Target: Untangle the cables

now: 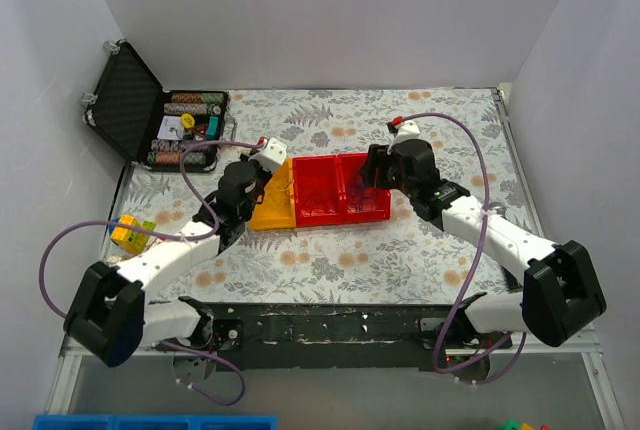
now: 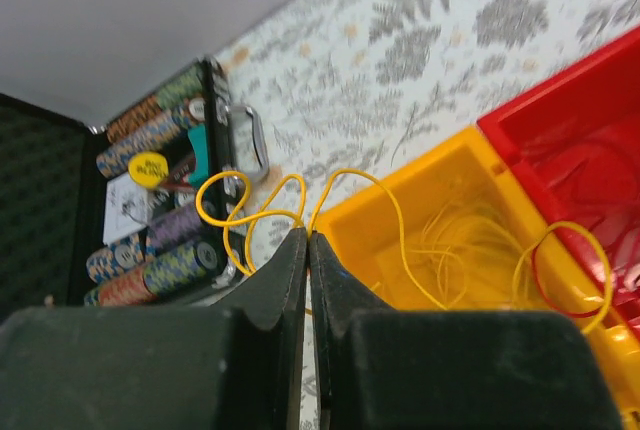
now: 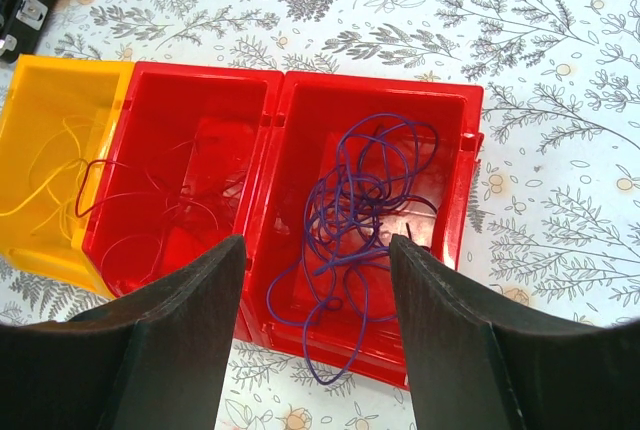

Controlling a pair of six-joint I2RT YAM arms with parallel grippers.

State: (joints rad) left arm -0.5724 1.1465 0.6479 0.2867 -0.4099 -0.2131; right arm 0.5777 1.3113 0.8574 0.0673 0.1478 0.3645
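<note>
On the flowered worktop [image 1: 420,250], a yellow bin [image 1: 270,212], a middle bin [image 1: 318,195] and a right bin [image 1: 365,195], both of them red, are set in one touching row between the two arms. An open case [image 1: 150,115] of chips is seen at the far left corner.

From the top view the cables are barely made out, and the left pincer is covered by its own wrist. Only the wrist views show them clearly.

In the left wrist view the left pincer [image 2: 307,245] is seen closed, its fingers pressed flat together, with the yellow cable [image 2: 355,172] nipped at the tips just beside the yellow bin's rim. One part of the cable is looped out to the left in front of the case. The other part is arched over the rim into the yellow bin, where more fine yellow strands are lying. The nipped stretch is hidden between the fingers, and it cannot be told whether the strands are one cable or several. The middle bin is cut off in this view.

In the right wrist view the right pincer [image 3: 315,250] is shown spread wide and empty above the right bin. The purple cable [image 3: 345,205] is heaped loosely inside that bin, with one loop reaching its near wall. A thin dark red cable [image 3: 90,165] is spread across the middle bin, and one bend is carried over the rim into the yellow bin, whose left side is cut off by the frame.
</note>
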